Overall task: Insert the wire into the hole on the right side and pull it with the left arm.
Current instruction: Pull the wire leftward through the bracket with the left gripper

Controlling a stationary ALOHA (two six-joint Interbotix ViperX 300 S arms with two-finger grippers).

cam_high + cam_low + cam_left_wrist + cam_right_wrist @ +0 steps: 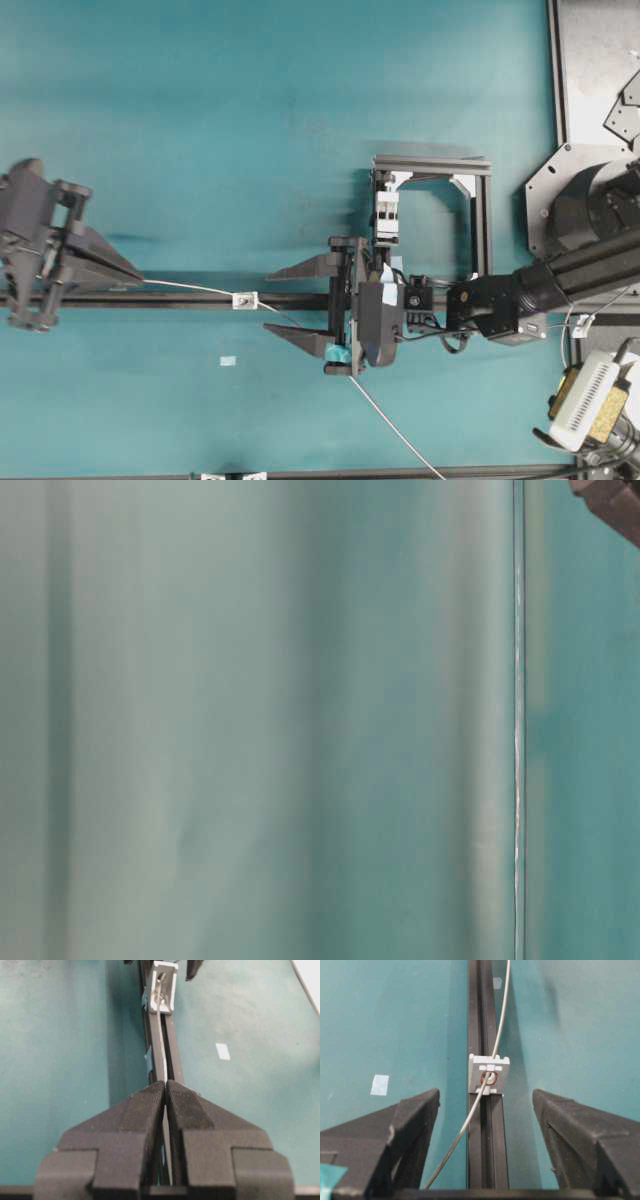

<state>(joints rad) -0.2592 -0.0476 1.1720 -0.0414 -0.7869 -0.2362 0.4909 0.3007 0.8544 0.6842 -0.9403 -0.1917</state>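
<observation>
We see the wire lying lengthwise along the black rail, threaded through the hole; our left arm is pinched tight on its left end, while our right gripper stands spread apart straddling it just right of the bracket

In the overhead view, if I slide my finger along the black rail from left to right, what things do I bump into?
Left gripper, shut on the wire → small white bracket with the hole → open right gripper → the right arm's black wrist.
</observation>
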